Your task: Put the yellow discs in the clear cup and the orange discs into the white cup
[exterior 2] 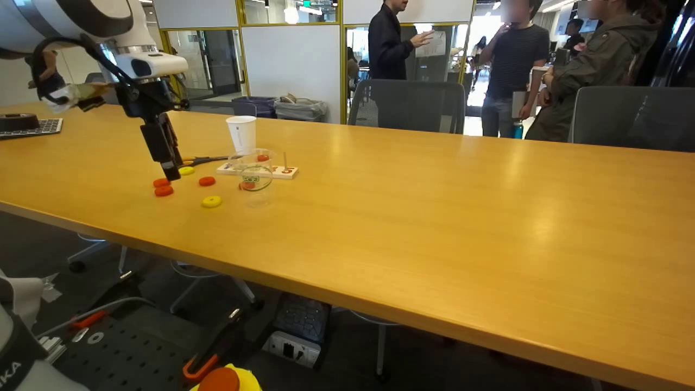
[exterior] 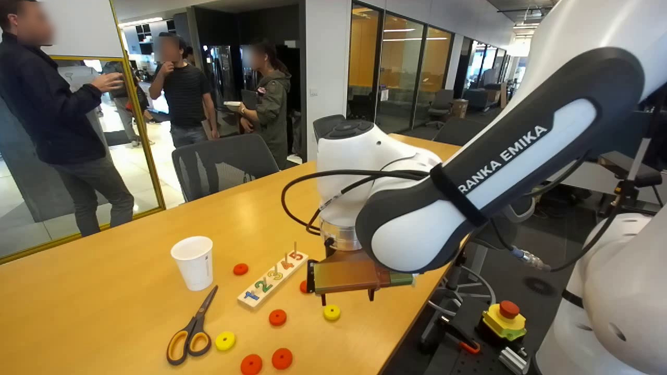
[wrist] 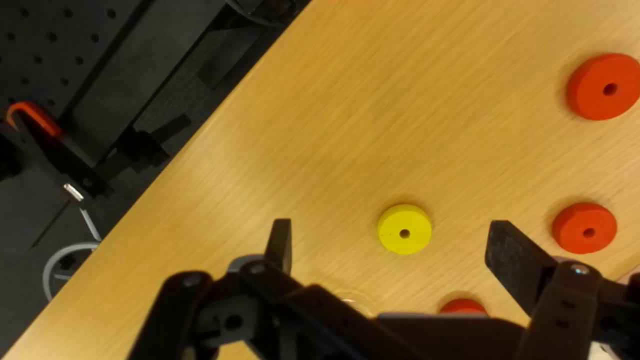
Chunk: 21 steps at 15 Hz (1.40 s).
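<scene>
Wrist view shows rnd yellow disc [wrist: 404,226] w/ small ctr hole, end effector [wrist: 389,242] spread wide, empty.

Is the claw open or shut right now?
Open. In the wrist view, the claw has its fingers wide apart; the yellow disc seen between them lies on the table, touching neither.
</scene>
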Each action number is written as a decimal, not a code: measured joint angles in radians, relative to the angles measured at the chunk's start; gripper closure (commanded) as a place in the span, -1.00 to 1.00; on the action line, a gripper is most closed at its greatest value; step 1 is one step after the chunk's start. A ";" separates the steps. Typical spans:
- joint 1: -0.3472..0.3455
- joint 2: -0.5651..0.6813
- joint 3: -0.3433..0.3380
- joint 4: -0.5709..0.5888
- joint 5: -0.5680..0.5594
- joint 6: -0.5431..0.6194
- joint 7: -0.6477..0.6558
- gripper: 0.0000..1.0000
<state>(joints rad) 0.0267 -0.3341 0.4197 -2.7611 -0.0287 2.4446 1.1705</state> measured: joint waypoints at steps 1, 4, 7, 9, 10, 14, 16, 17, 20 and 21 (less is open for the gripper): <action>-0.002 0.030 -0.004 -0.001 -0.008 0.025 0.042 -1.00; -0.006 0.130 -0.039 -0.004 -0.024 0.124 0.101 -1.00; -0.008 0.233 -0.093 -0.005 -0.055 0.219 0.129 -1.00; -0.007 0.292 -0.128 -0.005 -0.075 0.273 0.138 -1.00; -0.003 0.316 -0.145 -0.004 -0.076 0.301 0.138 -1.00; 0.030 0.351 -0.193 -0.004 -0.074 0.346 0.138 -1.00; 0.050 0.351 -0.202 -0.002 -0.074 0.361 0.138 -1.00; 0.057 0.350 -0.203 -0.002 -0.074 0.368 0.138 -1.00; 0.079 0.340 -0.205 0.004 -0.081 0.372 0.138 -1.00; 0.086 0.339 -0.205 0.006 -0.085 0.372 0.140 -1.00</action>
<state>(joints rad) 0.1130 0.0050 0.2151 -2.7548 -0.1141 2.8166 1.3107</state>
